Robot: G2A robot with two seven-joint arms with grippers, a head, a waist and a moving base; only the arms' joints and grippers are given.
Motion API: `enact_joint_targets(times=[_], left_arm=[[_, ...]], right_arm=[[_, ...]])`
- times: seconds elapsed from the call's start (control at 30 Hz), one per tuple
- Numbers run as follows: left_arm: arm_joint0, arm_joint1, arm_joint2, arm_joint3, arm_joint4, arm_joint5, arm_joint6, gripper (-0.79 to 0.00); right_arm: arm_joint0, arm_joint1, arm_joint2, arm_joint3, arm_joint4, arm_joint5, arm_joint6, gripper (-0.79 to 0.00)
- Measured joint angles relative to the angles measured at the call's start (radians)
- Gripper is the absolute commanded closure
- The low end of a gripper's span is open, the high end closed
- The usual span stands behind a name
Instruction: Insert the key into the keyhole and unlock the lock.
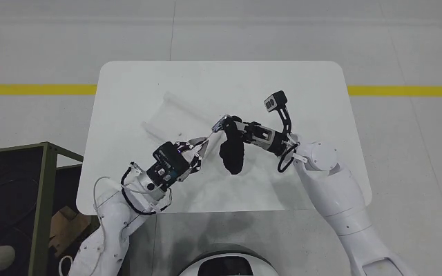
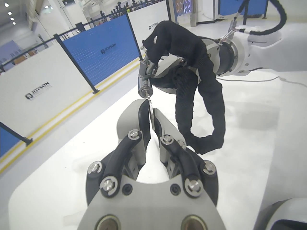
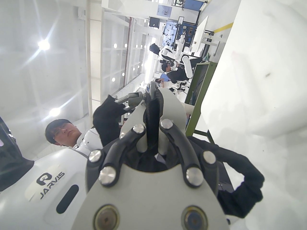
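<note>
**Left wrist view: key [image 2: 150, 106] meets the keyhole [image 2: 144, 94]**

Left wrist view puts the left gripper [image 2: 150, 113] in the foreground. Its pads are pinched tight on the flat head of the key, and the blade points straight at the metal barrel [image 2: 145, 89] of the cable lock [image 2: 182, 46]. The blade's tip touches the barrel's end face at the keyhole, but how deep it sits cannot be told.

The right gripper [image 3: 151, 98] is closed on the lock's black fabric-sleeved body, holding the barrel up off the white table [image 1: 276, 83]. The cable droops in a loop below it. In the top view both grippers meet over the middle of the table.

The step in hand looks like insertion, with the unlock not yet done. Next, the key likely needs a push along the barrel's axis until it seats. Then the left wrist has to twist while the right arm braces the lock. Any tilt between blade and barrel risks jamming, or the key slipping in the pads.
</note>
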State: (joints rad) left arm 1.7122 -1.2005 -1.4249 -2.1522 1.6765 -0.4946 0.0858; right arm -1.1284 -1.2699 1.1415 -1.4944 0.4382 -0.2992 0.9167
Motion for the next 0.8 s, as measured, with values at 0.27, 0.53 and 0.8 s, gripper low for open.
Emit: enact_joint_targets(times=[0.27,0.53,0.8], left_arm=[[0.03,0.01,0.02,-0.014,0.265,0.119,0.095,0.0],[0.043,0.021,0.025,-0.021,0.466,0.188,0.128,0.0],[0.044,0.028,0.05,-0.013,0.631,0.265,0.147,0.0]], right_arm=[[-0.011,0.004,0.002,-0.011,-0.034,-0.005,-0.018,0.0],[-0.018,0.011,0.018,-0.025,-0.054,0.001,-0.021,0.0],[-0.022,0.014,0.018,-0.03,-0.057,0.001,-0.03,0.0]])
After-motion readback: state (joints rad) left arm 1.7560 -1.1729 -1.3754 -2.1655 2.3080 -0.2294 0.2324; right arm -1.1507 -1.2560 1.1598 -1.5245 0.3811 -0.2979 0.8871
